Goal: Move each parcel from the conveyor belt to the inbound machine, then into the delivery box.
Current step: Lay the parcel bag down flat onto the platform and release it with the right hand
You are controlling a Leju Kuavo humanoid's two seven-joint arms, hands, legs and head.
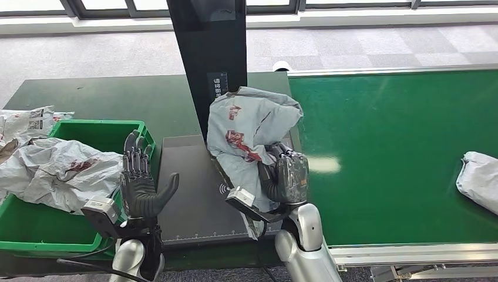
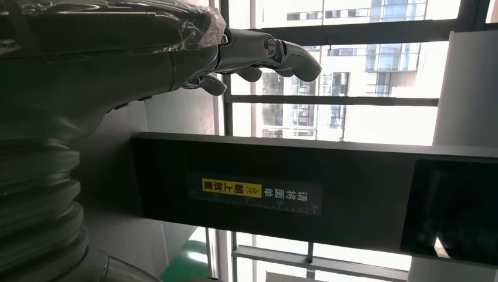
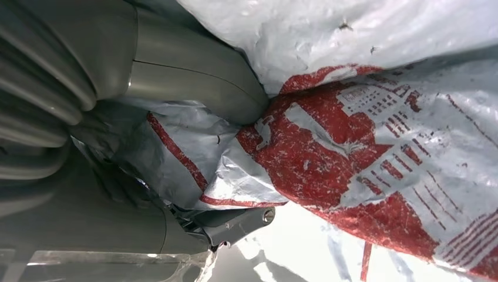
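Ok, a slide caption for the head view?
Right hand holds a grey parcel over the inbound machine; left hand open.

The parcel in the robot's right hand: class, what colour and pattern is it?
The parcel is grey with red printed markings, clearest in the right wrist view.

— What colour is the parcel point(image 1: 252, 126) in the dark grey right hand point(image 1: 286, 176)?
— Pale grey with red print.
— And the conveyor belt point(image 1: 399, 147)?
— Bright green, like the delivery box point(image 1: 100, 132).
— The inbound machine point(image 1: 208, 53)?
— Black, with a yellow-and-white label point(image 2: 253, 192).
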